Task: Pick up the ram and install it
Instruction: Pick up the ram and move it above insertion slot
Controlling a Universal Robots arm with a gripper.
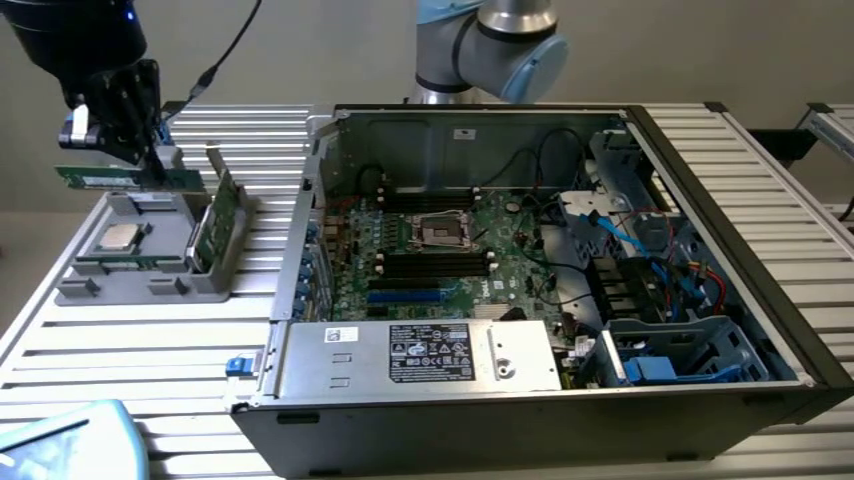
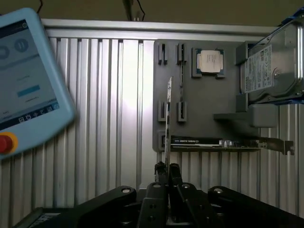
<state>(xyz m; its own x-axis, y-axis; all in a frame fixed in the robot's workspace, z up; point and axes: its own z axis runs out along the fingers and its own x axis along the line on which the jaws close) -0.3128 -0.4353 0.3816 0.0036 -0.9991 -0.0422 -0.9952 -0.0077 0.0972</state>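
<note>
Long, thin green circuit-board ram (image 1: 94, 177) (image 2: 168, 114): clamped edge-on between closed fingers of black end effector (image 1: 147, 168) (image 2: 167, 167), held well above grey plastic parts holder (image 1: 200, 285) on ribbed aluminium tabletop (image 1: 134, 340). Step: pick-up, judged complete; installation outstanding. Requirement: stick kept square, aligned with black memory slots (image 1: 434, 262) inside open metal computer case (image 1: 441, 150).
</note>
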